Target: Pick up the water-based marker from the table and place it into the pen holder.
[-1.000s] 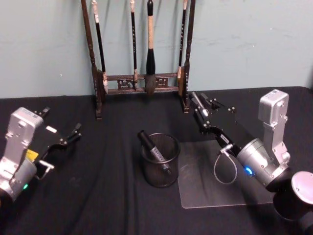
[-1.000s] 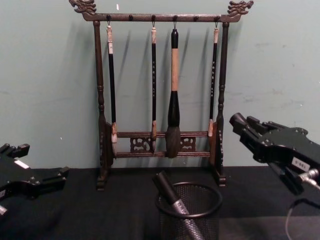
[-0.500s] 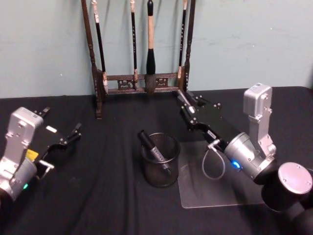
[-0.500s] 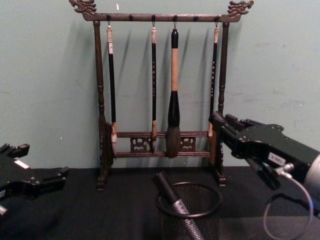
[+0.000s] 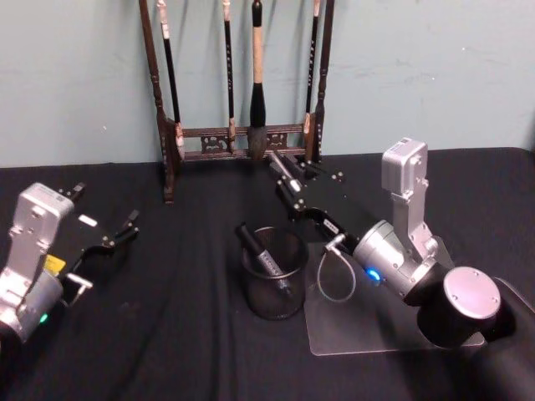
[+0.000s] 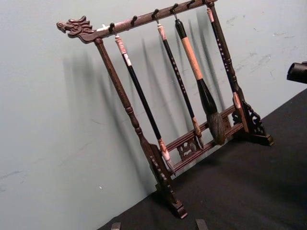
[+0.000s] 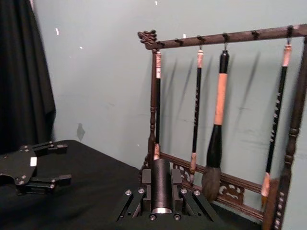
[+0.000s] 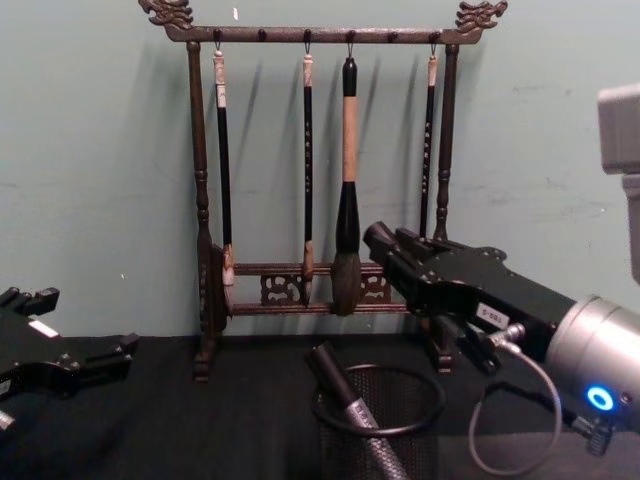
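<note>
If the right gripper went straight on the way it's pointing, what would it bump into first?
Probably the wooden brush rack. The right gripper, shut on a marker, points toward the rack's lower crossbars, near the big hanging brush. How far off they are is hard to judge.

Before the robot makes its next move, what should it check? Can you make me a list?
1. Marker gripped: ok. The right gripper is shut on the held marker.
2. Holder standing: ok. The pen holder is upright on the table.
3. Room inside: ok. The other marker leans in it, with open space beside it.
4. Gripper over the opening: cannot tell. It is higher than the rim, in front of the brush rack, but how far back is unclear.
5. Other arm out of the way: ok. The left gripper is open, far to the left.
</note>
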{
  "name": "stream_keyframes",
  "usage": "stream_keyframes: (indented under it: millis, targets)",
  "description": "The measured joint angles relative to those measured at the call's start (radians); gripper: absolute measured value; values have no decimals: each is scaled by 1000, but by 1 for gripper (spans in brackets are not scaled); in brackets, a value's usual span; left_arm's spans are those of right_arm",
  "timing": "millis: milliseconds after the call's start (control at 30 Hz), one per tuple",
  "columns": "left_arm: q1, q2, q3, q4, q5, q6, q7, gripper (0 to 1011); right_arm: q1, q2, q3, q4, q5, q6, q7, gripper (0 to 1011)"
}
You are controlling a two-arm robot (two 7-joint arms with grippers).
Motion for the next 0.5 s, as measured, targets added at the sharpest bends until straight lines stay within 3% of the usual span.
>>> stream_keyframes:
  millis: [500]
  targets:
    - [0,0,0,0,0,0,0,1009,40,-13,-48,39,0,-30,50,239]
